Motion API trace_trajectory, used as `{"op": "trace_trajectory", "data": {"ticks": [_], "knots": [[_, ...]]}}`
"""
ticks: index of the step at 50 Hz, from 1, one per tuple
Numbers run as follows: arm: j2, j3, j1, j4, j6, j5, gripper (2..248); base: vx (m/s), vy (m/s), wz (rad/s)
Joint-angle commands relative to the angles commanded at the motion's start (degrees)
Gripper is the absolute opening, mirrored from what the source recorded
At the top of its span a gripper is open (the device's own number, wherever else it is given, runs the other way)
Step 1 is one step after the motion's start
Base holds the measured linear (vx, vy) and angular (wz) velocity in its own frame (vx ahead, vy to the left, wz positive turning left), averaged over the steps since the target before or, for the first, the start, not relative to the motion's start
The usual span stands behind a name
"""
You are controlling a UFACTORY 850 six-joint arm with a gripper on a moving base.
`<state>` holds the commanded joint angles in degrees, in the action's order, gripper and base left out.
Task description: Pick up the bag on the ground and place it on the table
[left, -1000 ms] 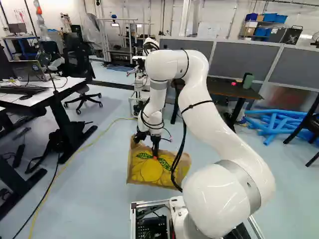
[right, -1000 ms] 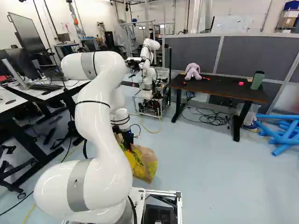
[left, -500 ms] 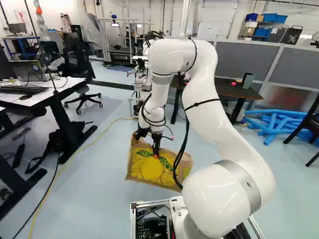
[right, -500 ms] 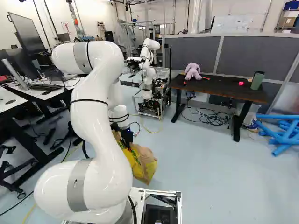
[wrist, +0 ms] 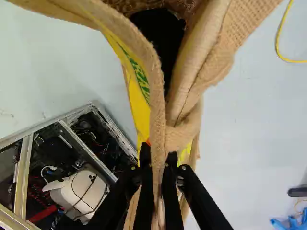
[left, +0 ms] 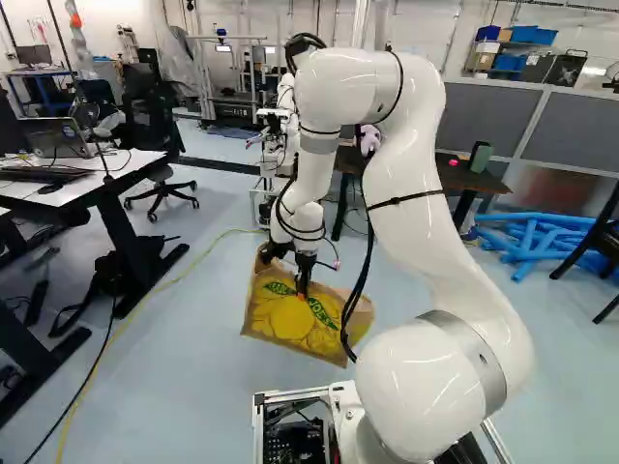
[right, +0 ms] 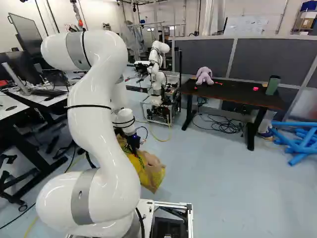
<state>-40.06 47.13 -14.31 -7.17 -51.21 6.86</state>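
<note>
Left base view, and there's the gripper (left: 302,288) at the top edge of the yellow-and-tan bag (left: 285,319); whether its bottom touches the floor (left: 193,396) is hard to tell. Right base view: bag near and left, dark table (right: 233,92) far and right. Wrist view, both fingers (wrist: 145,191) pinching the bag's rim between them!

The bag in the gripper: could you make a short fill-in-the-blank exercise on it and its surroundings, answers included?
1. The gripper is ____ (open or shut) on the rim of the bag.
2. The bag's printed side is mostly ____ (a colour).
3. In the right base view, on the dark table, the green container stands to the ____ of the plush toy.

Missing words: shut; yellow; right.
</note>
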Motion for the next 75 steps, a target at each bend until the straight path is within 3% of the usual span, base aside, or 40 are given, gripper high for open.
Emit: {"op": "trace_trajectory", "data": {"ticks": [38, 75], "knots": [[10.6, -6.5, -0.3, -4.8, 0.0, 0.3, 22, 0.000, 0.000, 0.000], [19.1, -8.1, 0.7, -7.2, 0.0, 7.6, 22, 0.000, 0.000, 0.000]]}}
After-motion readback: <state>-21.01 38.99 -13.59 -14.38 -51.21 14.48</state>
